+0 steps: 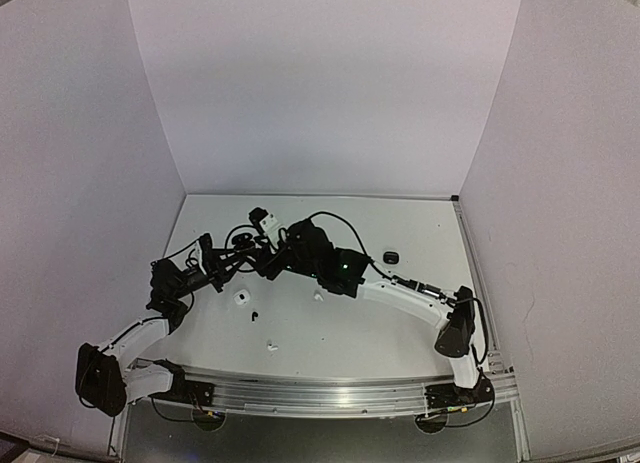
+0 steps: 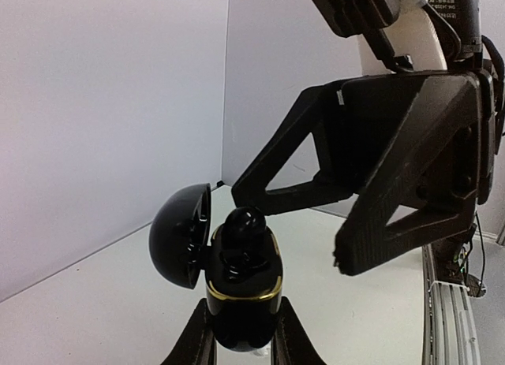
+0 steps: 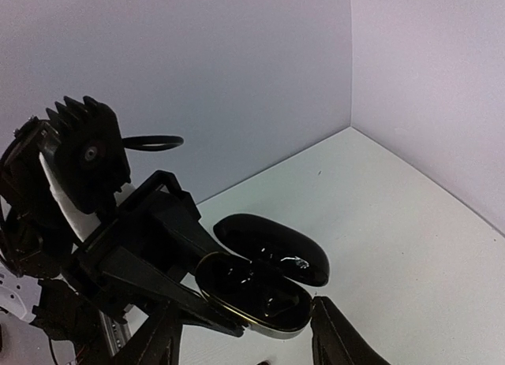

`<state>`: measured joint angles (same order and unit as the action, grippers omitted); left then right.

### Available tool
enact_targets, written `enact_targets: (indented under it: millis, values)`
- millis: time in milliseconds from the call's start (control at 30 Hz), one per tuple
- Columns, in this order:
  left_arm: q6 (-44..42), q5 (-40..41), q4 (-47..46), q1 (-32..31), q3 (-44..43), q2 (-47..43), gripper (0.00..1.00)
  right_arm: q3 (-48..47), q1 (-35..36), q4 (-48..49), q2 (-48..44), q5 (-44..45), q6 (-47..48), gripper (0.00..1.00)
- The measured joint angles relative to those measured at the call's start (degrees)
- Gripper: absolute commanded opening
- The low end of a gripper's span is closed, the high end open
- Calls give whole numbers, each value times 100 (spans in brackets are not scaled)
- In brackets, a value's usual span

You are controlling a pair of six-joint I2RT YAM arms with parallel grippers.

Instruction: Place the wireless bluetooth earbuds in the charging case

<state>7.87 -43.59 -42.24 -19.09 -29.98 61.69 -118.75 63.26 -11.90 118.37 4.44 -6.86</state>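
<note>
My left gripper [image 2: 243, 337] is shut on the black charging case [image 2: 243, 290], which has a gold rim and stands upright with its lid [image 2: 180, 235] swung open to the left. One black earbud [image 2: 245, 223] sits in the case and pokes up out of it. My right gripper [image 2: 327, 223] hangs open just above and to the right of the case. In the right wrist view its fingers [image 3: 339, 341] flank the open case [image 3: 252, 296] with nothing held. On the table lie a black earbud [image 1: 254, 314] and white earbuds [image 1: 270, 344], [image 1: 318, 295].
A closed black rounded case [image 1: 391, 256] lies to the right of the arms. A small white piece [image 1: 241, 297] lies near the left arm and another white object [image 1: 262, 220] sits in front of the grippers. White walls enclose the table on three sides.
</note>
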Motion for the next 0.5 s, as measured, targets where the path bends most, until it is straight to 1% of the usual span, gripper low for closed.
enact_targets:
  millis: [67, 200, 333, 500]
  values:
    - [28, 49, -2, 0, 0, -2, 0, -26, -11, 4, 0, -73, -85, 62]
    - [117, 160, -2, 0, 0, -40, 0, -40, -63, 27, -10, -171, -274, 64]
    - [116, 209, -2, 0, 0, -121, 0, -40, -156, 36, -66, -124, -502, 61]
    - [-45, 223, -3, 0, 25, -205, 0, -41, -245, 95, -165, 187, -853, 58]
